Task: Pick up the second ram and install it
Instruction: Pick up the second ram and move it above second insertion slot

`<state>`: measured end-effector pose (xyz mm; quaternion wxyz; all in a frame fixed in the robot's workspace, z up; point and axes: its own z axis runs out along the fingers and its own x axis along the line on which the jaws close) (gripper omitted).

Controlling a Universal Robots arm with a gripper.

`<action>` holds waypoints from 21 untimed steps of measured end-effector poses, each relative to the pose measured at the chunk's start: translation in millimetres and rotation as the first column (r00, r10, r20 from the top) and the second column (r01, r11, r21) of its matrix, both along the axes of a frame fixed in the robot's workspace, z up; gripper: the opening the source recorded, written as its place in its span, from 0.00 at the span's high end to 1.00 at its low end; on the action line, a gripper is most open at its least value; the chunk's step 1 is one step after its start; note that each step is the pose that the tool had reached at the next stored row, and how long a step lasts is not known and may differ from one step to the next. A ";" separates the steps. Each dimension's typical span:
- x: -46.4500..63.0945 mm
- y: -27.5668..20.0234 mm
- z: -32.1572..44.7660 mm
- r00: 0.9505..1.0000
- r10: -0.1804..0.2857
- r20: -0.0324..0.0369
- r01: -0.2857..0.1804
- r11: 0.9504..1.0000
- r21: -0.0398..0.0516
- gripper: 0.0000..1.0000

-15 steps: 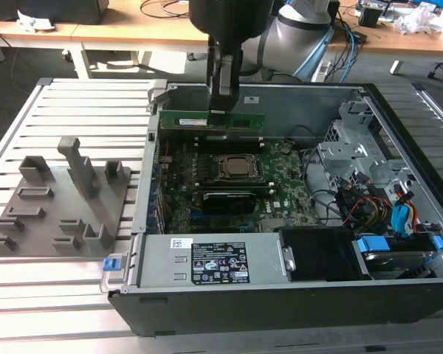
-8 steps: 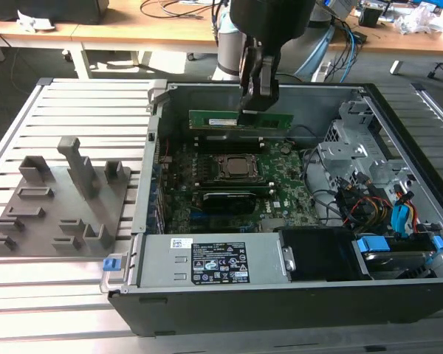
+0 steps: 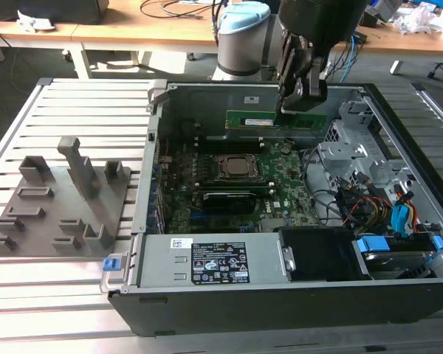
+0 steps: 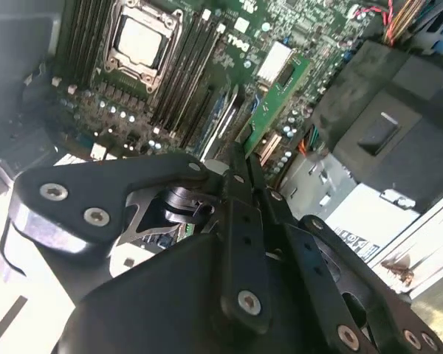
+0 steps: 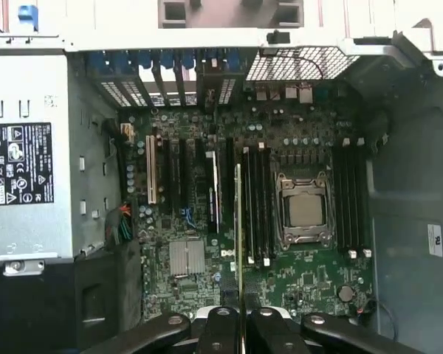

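The second ram is a long thin green stick held level above the back of the open computer case. My gripper is shut on it near its middle. In the second wrist view the ram sticks out past my gripper over the motherboard. The first wrist view shows the ram edge-on, with my gripper clamped on it. It hangs over the black memory slots beside the processor socket, clear of the board.
A power supply lies along the case's near side. A black card sits below the socket. Drive bays and cables crowd the exterior view's right. A grey fixture plate rests on the slatted table at the left.
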<state>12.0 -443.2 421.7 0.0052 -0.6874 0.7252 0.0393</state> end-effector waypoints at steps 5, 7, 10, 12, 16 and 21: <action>55.3 1.3 0.0 1.000 0.000 -0.001 0.000 1.000 -0.003 0.86; 69.9 1.8 0.0 1.000 0.000 -0.001 0.000 1.000 -0.004 0.86; 84.7 2.2 0.0 1.000 0.000 -0.002 0.000 1.000 -0.004 0.86; 96.4 3.2 -0.1 1.000 0.000 -0.002 0.000 1.000 -0.005 0.86; 116.0 5.0 -0.1 1.000 0.000 -0.003 0.000 1.000 -0.008 0.86; 143.2 14.1 -0.6 1.000 0.000 -0.004 0.000 1.000 -0.012 0.86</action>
